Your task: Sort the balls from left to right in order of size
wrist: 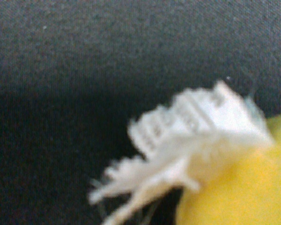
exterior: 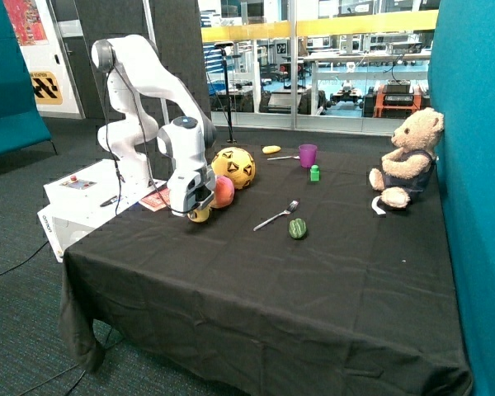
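Claw [exterior: 196,208] down over the small yellow ball [exterior: 200,215] — grip cannot be told; peach-coloured ball [exterior: 223,190] just beside — placing step, seemingly.

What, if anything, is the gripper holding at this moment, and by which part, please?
It cannot be told for certain. The gripper is down at the small yellow ball beside the peach-coloured ball, with the yellow ball right at its tip, but a closed grasp is not visible.

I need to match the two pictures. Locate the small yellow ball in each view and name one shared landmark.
Outside view: the small yellow ball sits on the black tablecloth, directly under the end effector, beside the peach-coloured ball.
Wrist view: the small yellow ball fills the corner by a white frayed piece.
Shared landmark: the black tablecloth.
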